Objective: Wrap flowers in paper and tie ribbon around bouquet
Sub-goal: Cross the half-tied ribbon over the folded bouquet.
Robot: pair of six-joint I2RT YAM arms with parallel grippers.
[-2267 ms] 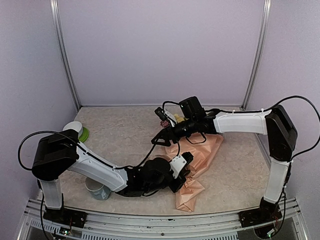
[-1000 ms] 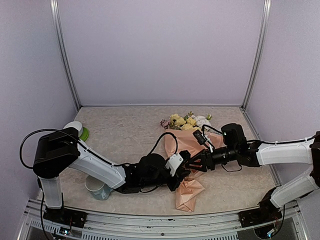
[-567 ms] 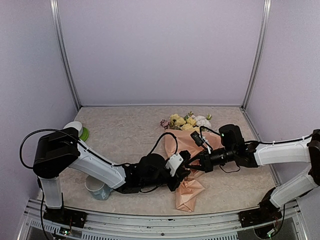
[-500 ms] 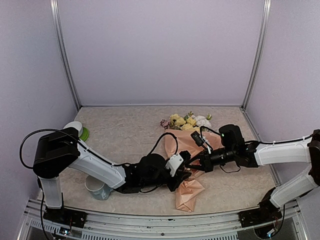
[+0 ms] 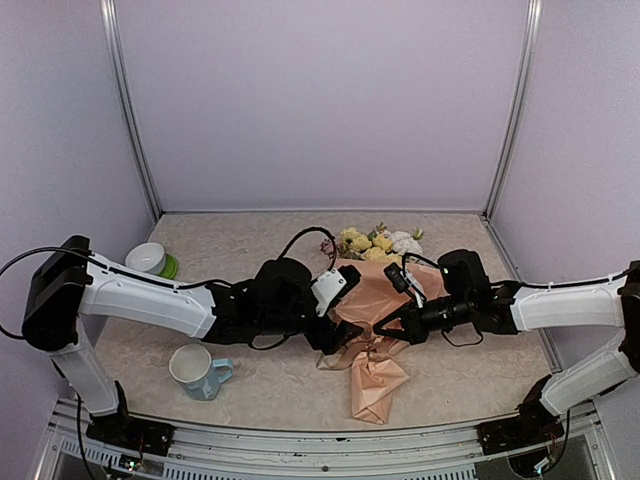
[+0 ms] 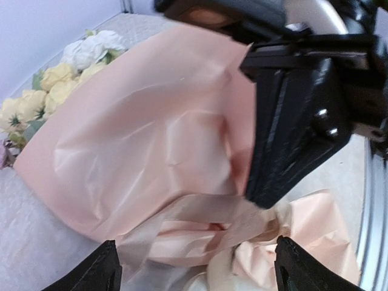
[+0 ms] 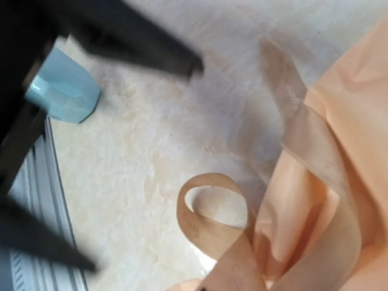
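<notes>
Left wrist view: narrow tan satin ribbon [image 6: 200,209], limp, light and slippery, lies across the neck of the crinkly peach paper cone [image 6: 139,151] holding yellow and white flowers [image 6: 60,73]; right end effector [image 6: 260,195] pinches it, left end effector [image 6: 197,271] hangs spread; probably best gripped flat near a free end
</notes>
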